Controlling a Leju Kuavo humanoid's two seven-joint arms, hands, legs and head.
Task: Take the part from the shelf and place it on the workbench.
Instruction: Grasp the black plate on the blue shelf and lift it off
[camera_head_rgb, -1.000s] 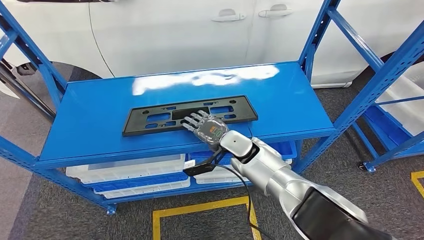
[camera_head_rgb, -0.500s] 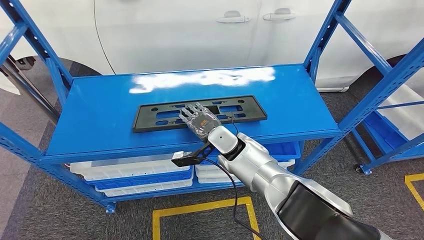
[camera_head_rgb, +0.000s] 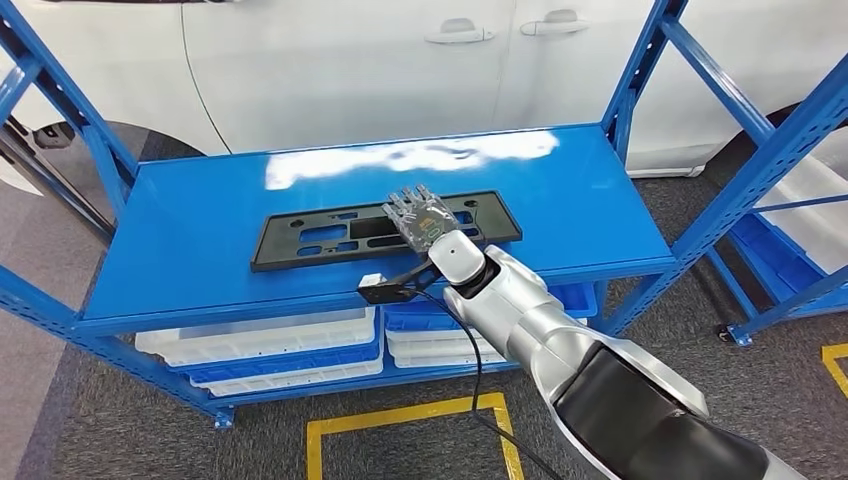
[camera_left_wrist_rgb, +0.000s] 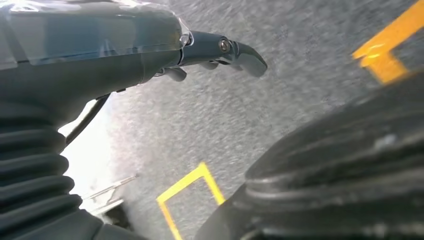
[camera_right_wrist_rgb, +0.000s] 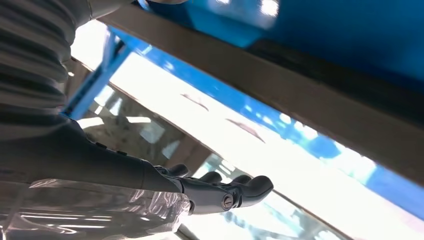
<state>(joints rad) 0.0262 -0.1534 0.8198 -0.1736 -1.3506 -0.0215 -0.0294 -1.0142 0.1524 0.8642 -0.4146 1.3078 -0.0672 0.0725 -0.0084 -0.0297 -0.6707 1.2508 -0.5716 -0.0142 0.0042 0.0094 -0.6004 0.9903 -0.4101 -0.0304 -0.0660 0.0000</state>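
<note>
Behind everything stands a white car (camera_head_rgb: 400, 60), its door handles showing above the blue shelf rack (camera_head_rgb: 200, 250) in my head view. The rack's top deck is broad and glossy; under it sit white and blue bins (camera_head_rgb: 260, 350), and on the grey carpet below runs a yellow floor marking (camera_head_rgb: 400, 415). My left wrist view gives what the head view does not — the floor from close by, with a corner of that yellow marking, and my left hand (camera_left_wrist_rgb: 220, 52) hanging over the carpet, fingers loosely apart and curled a little, holding nothing. My right wrist view looks along the deck from low down, with bright blurred shapes and blue framing beyond.

The part (camera_head_rgb: 385, 230) is a flat black frame with cut-out slots, lying flat on the top deck toward its front edge. Its long axis runs left to right across the deck, roughly parallel to the front edge, the right end slightly farther from me.

My right hand (camera_head_rgb: 422, 218) is over the right half of the part, palm down, fingers straight and slightly spread, pointing away from me — it grips nothing. Whether the fingertips touch the part I cannot tell.
</note>
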